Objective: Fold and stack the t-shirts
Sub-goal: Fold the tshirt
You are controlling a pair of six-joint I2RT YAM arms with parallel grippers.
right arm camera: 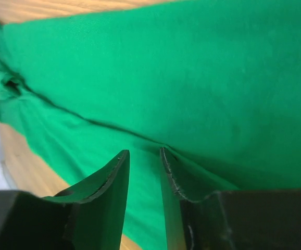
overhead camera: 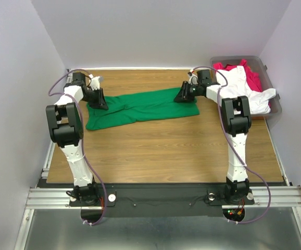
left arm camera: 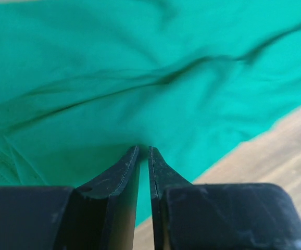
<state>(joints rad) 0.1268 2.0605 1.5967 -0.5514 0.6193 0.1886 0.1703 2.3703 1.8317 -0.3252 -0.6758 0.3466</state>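
Both ends of the bright green cloth t-shirt point(overhead camera: 140, 107), lying left of the grey plastic bin point(overhead camera: 265, 66), are attended: right fingers point(right arm camera: 114, 177), nearer the bin, stand parted; whether left fingers point(left arm camera: 122, 166) grip cannot be told. Each should pinch its hem fully before folding.

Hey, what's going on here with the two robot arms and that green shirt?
The green t-shirt lies stretched across the table, the left gripper down at its left end and the right gripper at its right end, jaws narrowly parted; a firm pinch isn't clear. The white t-shirt and red t-shirt sit bunched in the bin, unfolded.
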